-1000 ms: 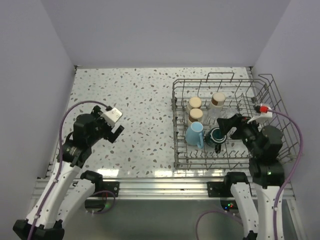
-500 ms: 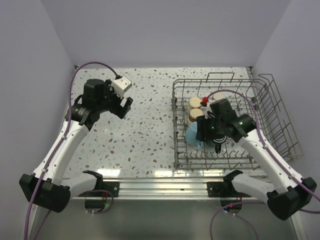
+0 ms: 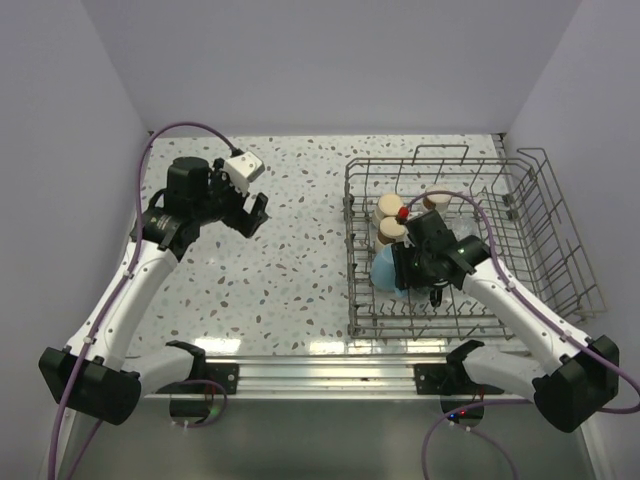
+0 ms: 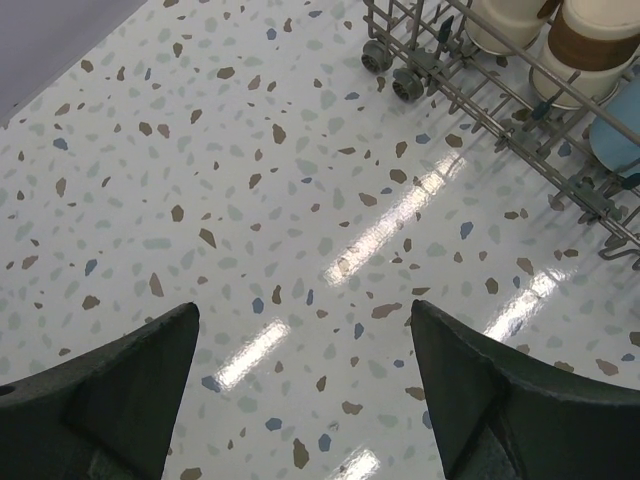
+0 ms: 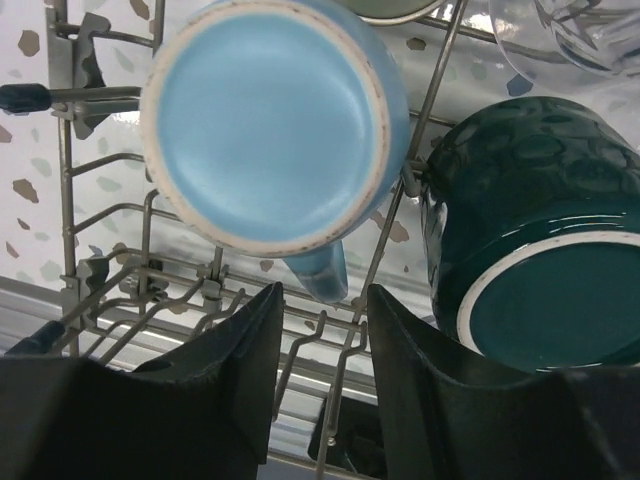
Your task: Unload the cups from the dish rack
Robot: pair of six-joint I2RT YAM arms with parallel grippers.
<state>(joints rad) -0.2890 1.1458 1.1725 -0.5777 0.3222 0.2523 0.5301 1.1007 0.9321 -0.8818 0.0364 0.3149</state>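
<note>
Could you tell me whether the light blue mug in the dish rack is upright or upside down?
Upside down: in the right wrist view, the light blue mug shows its closed base and pale foot ring to the camera.

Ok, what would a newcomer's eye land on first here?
The grey dish rack on the right, with the right pincer open over an upturned light blue mug, a dark teal mug beside it. The left pincer hovers open over the speckled table.

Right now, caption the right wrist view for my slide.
Closing right end effector poised over the inverted light blue mug, dark teal mug beside it, in the dish rack.
</note>
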